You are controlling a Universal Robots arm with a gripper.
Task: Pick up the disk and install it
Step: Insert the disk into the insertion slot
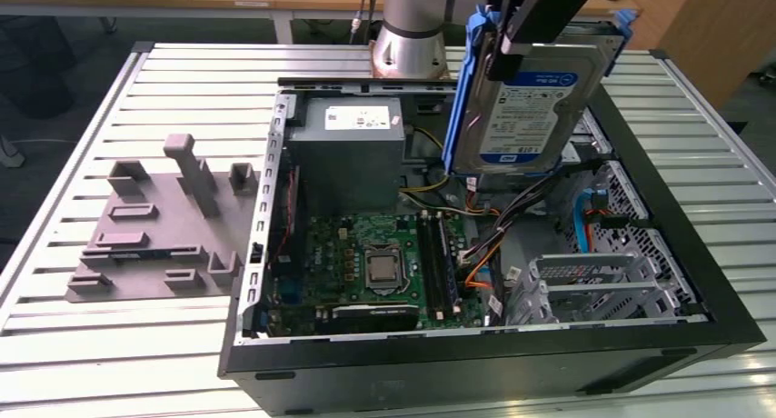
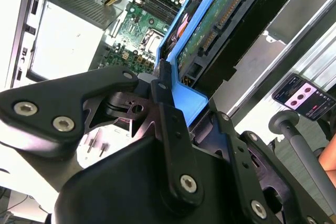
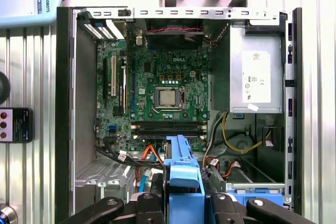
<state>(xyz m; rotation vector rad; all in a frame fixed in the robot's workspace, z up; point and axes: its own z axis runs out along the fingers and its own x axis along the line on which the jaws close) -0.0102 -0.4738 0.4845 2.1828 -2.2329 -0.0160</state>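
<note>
The disk, silver with a white-and-blue label and a blue carrier frame, hangs upright above the open computer case, to the exterior view's right of the grey power supply box. The gripper clamps its upper edge, fingers pressed against the blue frame.

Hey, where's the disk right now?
In the exterior view, the disk hangs clamped in the end effector above the open computer case, to the exterior view's right of the grey power supply.
</note>
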